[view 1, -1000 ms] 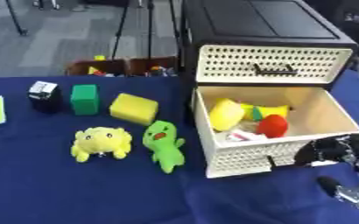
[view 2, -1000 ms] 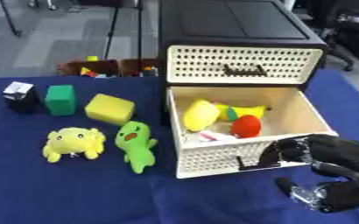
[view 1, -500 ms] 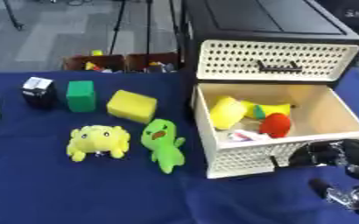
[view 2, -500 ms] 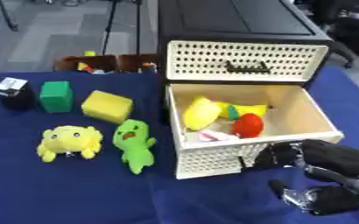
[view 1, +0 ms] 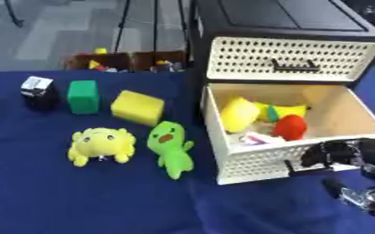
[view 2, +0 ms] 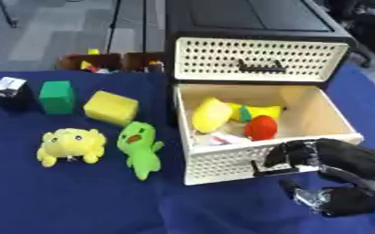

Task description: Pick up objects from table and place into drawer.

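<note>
Where grey floor shows beyond, a blue tablecloth (view 2: 78,201) covers the table.

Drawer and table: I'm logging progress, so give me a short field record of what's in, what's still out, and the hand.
lower drawer: pulled open
inside drawer: yellow plush, red toy, other small items
upper drawer: closed
on table: green plush, yellow plush animal, yellow block, green block, small black-and-white object
right hand: fingers curled at the lower drawer's front handle
left hand: not in view
</note>
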`<move>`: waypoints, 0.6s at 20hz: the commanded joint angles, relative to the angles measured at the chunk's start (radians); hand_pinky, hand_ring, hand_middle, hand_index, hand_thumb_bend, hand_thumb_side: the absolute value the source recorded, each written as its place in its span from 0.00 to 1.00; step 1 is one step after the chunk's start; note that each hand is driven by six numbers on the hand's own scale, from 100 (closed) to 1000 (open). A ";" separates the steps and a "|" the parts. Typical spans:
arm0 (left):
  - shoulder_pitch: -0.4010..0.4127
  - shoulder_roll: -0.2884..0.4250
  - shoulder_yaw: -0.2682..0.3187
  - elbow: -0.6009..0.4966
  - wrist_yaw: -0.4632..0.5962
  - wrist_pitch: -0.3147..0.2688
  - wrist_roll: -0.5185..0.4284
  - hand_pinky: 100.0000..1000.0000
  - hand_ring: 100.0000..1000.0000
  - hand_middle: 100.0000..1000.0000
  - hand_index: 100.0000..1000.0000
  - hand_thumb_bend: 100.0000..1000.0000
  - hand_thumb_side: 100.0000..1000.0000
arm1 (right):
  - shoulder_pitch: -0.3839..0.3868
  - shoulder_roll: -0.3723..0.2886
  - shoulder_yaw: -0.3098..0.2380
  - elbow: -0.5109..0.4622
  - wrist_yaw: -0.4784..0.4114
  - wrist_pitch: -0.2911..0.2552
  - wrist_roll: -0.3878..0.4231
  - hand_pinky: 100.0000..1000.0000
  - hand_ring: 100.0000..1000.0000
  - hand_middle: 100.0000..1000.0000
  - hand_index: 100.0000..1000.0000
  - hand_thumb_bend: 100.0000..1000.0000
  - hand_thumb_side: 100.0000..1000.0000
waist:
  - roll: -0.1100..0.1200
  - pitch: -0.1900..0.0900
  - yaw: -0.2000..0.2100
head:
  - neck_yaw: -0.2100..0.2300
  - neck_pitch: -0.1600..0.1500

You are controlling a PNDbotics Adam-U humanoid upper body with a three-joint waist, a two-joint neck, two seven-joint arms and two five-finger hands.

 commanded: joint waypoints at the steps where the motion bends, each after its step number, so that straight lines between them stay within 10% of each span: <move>1: -0.003 0.020 0.011 -0.019 0.002 -0.002 0.001 0.27 0.48 0.51 0.70 0.13 0.79 | -0.008 -0.023 -0.022 -0.004 -0.009 0.008 -0.010 0.56 0.74 0.78 0.84 0.00 1.00 | -0.001 -0.013 0.003 | -0.008 -0.012; 12: -0.005 0.018 0.013 -0.019 0.002 -0.008 0.004 0.27 0.48 0.51 0.70 0.13 0.79 | -0.022 -0.021 -0.025 -0.004 -0.018 0.013 -0.050 0.57 0.75 0.80 0.86 0.00 1.00 | -0.004 0.002 0.014 | -0.021 -0.020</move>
